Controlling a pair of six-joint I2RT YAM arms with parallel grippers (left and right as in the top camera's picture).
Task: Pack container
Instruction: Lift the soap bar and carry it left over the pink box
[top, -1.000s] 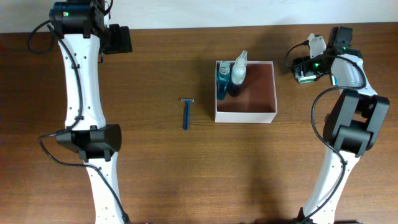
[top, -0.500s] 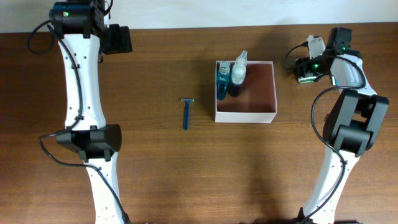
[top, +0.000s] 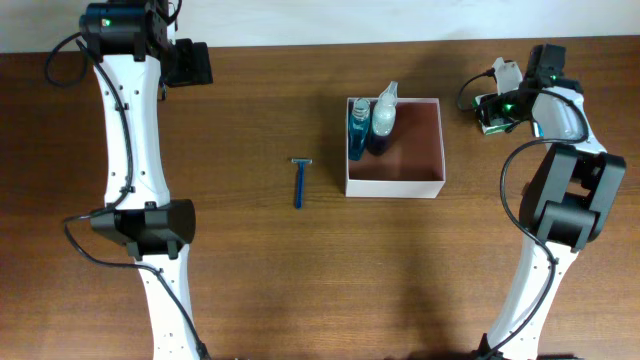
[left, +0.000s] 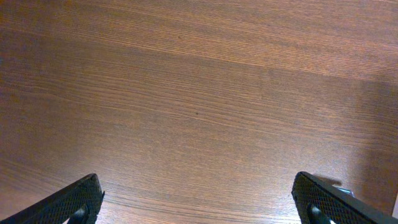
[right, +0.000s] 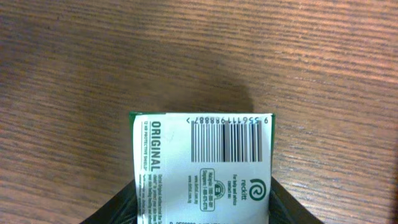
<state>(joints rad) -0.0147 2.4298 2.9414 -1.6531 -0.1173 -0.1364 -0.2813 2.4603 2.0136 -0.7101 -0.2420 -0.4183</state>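
1. Your right pincer (right: 202, 202) clasps the carton (right: 202, 155) on both sides, at the upper right of the overhead frame.
2. The container (top: 395, 186) sits nearby, to the left and slightly lower; carry the carton that way.
3. Your left pincer (left: 199, 196) gapes wide over the worktop (left: 186, 93), farther off.

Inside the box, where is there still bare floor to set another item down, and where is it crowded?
Bare floor in the container runs along its right and near walls. The far-left corner is crowded: the blue bottle and the white spray bottle stand there together.
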